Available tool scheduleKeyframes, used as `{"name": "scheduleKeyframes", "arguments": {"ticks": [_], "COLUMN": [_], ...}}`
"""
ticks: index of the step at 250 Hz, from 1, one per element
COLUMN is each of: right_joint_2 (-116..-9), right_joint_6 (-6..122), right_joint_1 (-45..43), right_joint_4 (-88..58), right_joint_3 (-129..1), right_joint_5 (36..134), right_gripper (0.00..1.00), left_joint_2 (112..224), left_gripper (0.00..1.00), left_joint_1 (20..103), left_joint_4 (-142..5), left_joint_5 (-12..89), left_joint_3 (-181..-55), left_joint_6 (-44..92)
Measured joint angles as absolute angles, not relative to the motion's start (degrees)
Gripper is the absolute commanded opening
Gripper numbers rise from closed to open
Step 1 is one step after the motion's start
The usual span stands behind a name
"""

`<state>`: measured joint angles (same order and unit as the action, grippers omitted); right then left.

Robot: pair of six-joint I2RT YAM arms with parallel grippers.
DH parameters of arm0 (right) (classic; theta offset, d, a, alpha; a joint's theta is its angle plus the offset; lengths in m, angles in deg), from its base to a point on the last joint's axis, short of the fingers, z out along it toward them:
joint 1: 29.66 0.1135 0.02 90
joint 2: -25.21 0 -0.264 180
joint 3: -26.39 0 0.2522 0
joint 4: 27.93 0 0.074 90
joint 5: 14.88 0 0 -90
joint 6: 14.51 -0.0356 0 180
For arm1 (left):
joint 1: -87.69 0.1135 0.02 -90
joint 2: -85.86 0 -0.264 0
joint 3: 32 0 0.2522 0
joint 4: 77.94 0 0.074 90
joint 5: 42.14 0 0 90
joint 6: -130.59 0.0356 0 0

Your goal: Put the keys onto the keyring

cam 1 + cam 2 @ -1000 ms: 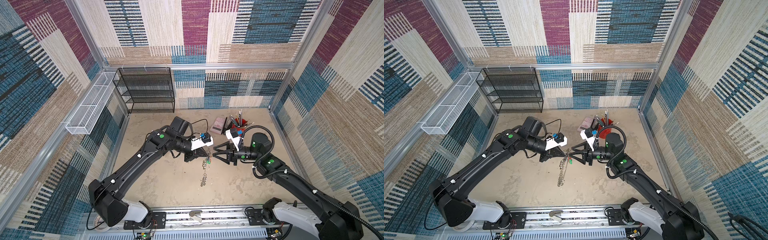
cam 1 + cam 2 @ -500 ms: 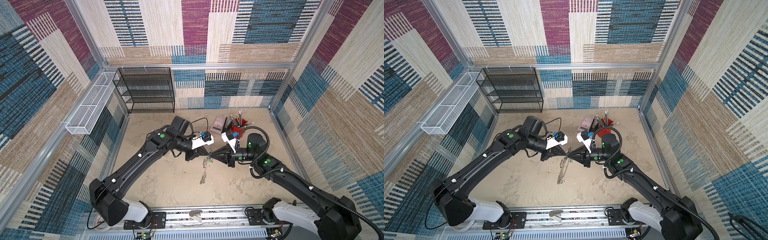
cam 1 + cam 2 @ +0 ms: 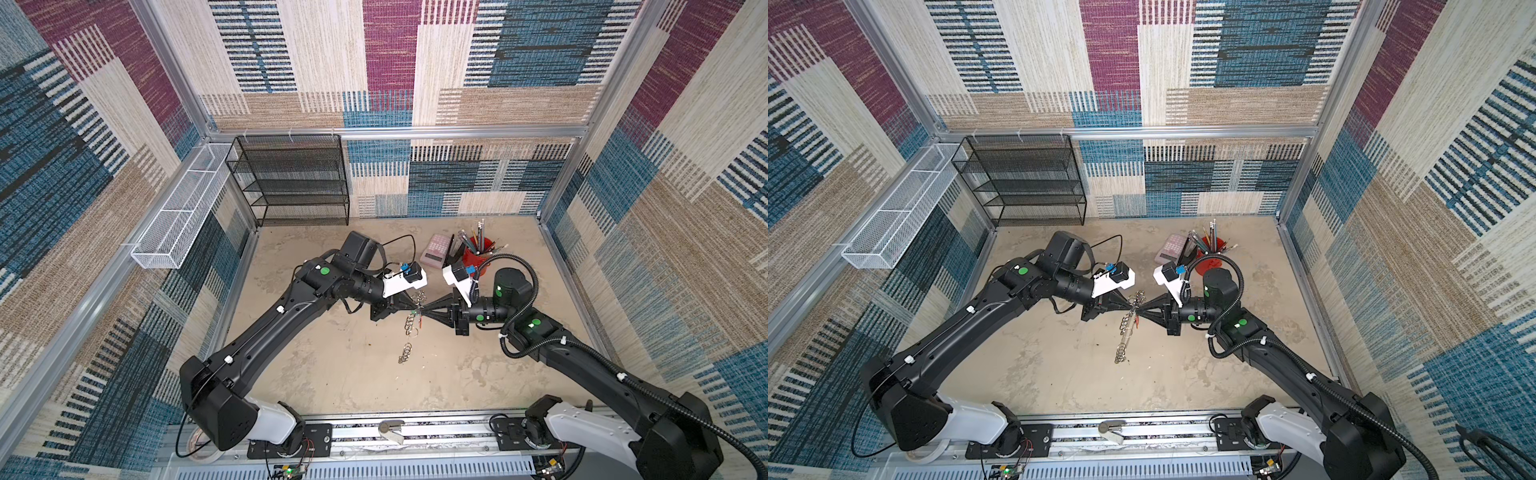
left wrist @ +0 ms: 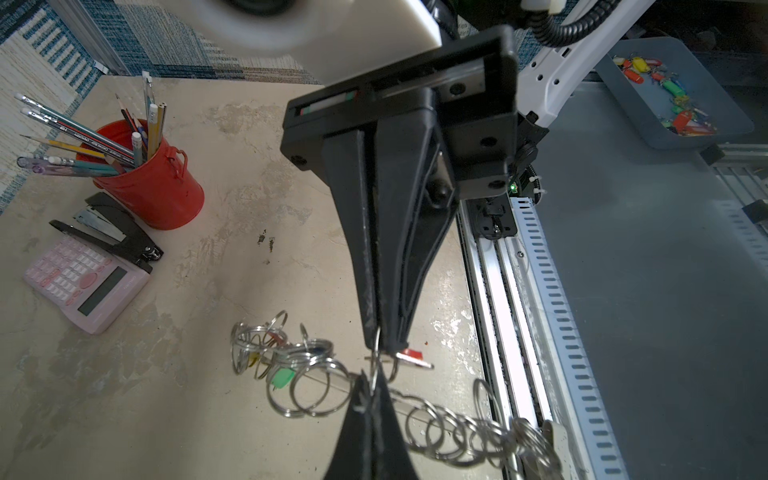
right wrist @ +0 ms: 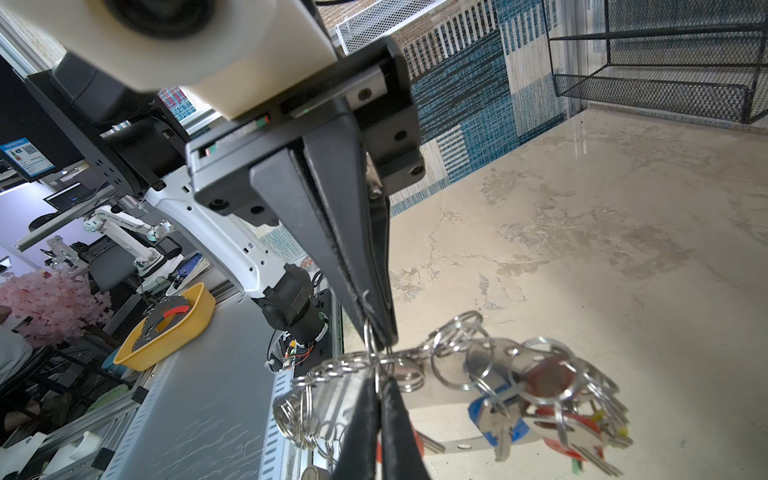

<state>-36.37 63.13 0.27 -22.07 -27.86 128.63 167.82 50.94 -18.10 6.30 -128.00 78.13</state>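
white wire basket (image 3: 166,232): hangs on the left wall, above the table.
black mesh shelf (image 3: 291,183): stands against the back wall, left of the middle.
table (image 3: 332,382): beige and mottled, with both arms reaching in over its middle.
left gripper (image 3: 414,309): raised above the table and pointing right. Its fingers are pressed together on a split ring of the keyring, tip to tip with the other gripper.
keyring (image 3: 410,326): held up between the two grippers at the middle of the table. A chain of silver split rings on the grey band (image 5: 490,359) hangs down from the pinch. Whether its lower end touches the table I cannot tell.
keys (image 5: 496,424): several hang bunched on the rings beside the pinch. One has a blue tag, others have red tags (image 5: 569,428), and one has a green tag (image 4: 280,379). A red-tagged key (image 4: 409,354) sits just beside the right gripper's tips.
right gripper (image 3: 424,311): pointing left, at the same height as the left one. Its fingers are closed tight on a ring of the keyring, just beside the left gripper's hold.
pink calculator (image 3: 435,249): lies flat near the back wall, right of the middle.
black stapler (image 4: 108,232): lies between the calculator and the pot, touching the calculator's edge.
red pot (image 3: 477,259): stands upright to the right of the calculator, full of pencils and pens.
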Motion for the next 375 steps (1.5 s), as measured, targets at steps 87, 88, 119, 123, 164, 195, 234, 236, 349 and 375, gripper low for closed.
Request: {"name": "scheduleKeyframes", "arguments": {"ticks": [87,88,119,123,164,195,234,236,349,375], "right_joint_2": [-36.24,-36.24,-36.24,-36.26,-36.41,-36.98,-37.57,-37.59,-38.92,-39.30], "right_joint_6": [63.10,63.10,62.86,62.86,62.78,62.62,62.43,62.43,61.79,61.79], "right_joint_1": [0.27,0.27,0.29,0.29,0.36,0.36,0.36,0.36,0.27,0.27], "right_joint_4": [-22.31,-22.33,-22.53,-22.57,-23.86,-24.60,-24.93,-24.93,-23.73,-23.49], "right_joint_3": [-27.20,-27.18,-26.94,-26.94,-26.83,-26.77,-26.75,-26.75,-26.75,-27.05], "right_joint_5": [128.02,128.02,128.00,128.00,128.04,128.74,129.51,129.57,131.15,131.56], "right_gripper": [0.05,0.05,0.05,0.05,0.04,0.04,0.04,0.04,0.06,0.06], "left_joint_2": [167.60,167.60,167.16,167.05,165.65,164.34,162.99,162.92,161.09,160.54], "left_gripper": [0.00,0.00,0.00,0.00,0.00,0.00,0.00,0.00,0.00,0.00], "left_joint_1": [51.12,51.12,51.25,51.29,51.73,51.95,52.08,52.08,52.34,52.34], "left_joint_4": [-18.12,-18.12,-18.62,-18.82,-21.22,-24.00,-29.29,-29.57,-47.78,-51.19], "left_joint_5": [7.04,7.04,6.91,6.85,5.47,3.85,1.34,1.21,-3.95,-4.71], "left_joint_3": [-127.95,-127.95,-127.43,-127.28,-125.55,-123.34,-119.60,-119.39,-109.00,-107.12], "left_joint_6": [78.13,78.13,77.85,77.80,75.94,73.61,69.37,69.21,56.86,54.61]}}
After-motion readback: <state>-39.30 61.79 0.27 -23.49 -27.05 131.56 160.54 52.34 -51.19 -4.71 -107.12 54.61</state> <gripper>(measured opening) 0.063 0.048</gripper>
